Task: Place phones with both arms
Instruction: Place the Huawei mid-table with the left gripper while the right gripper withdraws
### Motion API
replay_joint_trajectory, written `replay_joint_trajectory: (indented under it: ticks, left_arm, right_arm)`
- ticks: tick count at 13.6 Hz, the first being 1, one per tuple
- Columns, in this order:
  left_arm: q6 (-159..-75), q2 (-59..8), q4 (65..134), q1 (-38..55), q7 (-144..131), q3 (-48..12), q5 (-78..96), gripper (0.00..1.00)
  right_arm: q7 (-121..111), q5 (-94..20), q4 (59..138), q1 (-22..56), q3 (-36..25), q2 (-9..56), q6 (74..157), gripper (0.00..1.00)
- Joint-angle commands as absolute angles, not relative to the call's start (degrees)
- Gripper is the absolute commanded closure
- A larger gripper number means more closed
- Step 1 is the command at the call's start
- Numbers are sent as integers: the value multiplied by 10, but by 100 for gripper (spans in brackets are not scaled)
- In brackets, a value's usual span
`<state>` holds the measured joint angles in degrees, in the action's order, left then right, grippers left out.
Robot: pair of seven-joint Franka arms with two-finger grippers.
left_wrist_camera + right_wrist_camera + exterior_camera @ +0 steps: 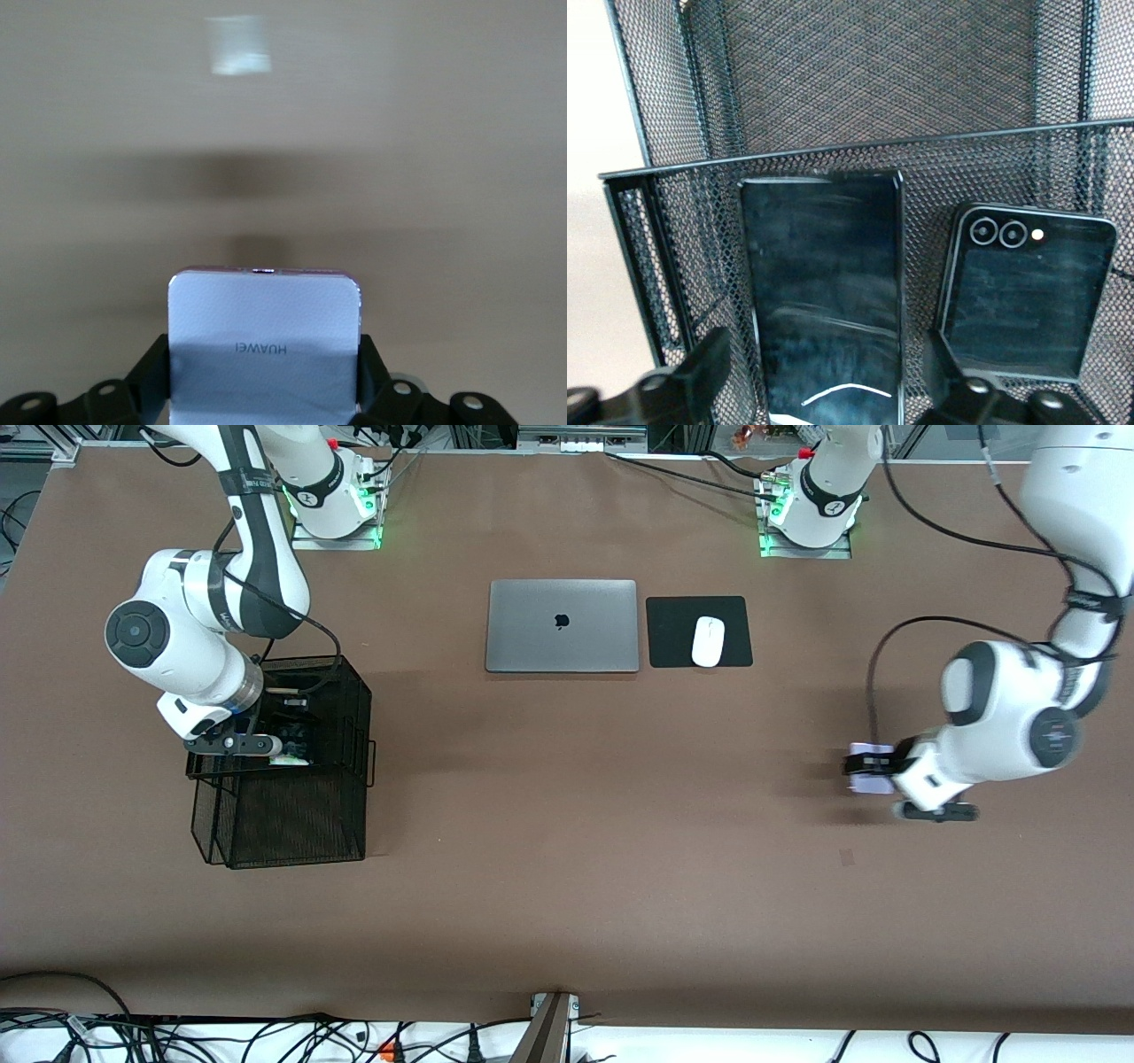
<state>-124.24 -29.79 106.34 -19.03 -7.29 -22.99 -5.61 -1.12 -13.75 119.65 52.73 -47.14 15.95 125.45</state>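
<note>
My left gripper (877, 765) is over bare table toward the left arm's end, shut on the pale lilac-white phone (866, 781). In the left wrist view its dark fingers (152, 372) press both side edges of that phone (264, 319). My right gripper (282, 749) reaches into the black mesh basket (292, 824) toward the right arm's end. There the long slim black phone (824, 283) leans on the basket's inner wall (833, 146), and the squarish black folded phone (1026, 297) stands beside it. The right gripper (824, 376) is open, with a gap on each side of the slim phone.
A closed grey laptop (562, 626) lies mid-table near the arm bases. Beside it a white mouse (708, 641) rests on a black pad (673, 633). The brown table between the basket and the left gripper is bare.
</note>
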Motion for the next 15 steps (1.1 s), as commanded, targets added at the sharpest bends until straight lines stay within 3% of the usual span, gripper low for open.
replay_joint_trajectory:
  ticks: [1,9,11,15]
  left_arm:
    - [-1225,-303,1037,-111,-178,-223,-52,100]
    - [-1234,-430,864,136,-445,-204,-53,100]
    - [-1238,-452,827,213,-469,-163,-53,100]
    - [-1324,-502,774,379,-560,-47,-52,100]
  right_arm:
    - [-11,-141,1187,529,-475,149,1247,1]
    - [2,-140,1058,517,-482,147,1090,1]
    - [25,-140,1016,503,-483,149,1047,1]
    - [24,-140,1007,477,-483,149,1045,1]
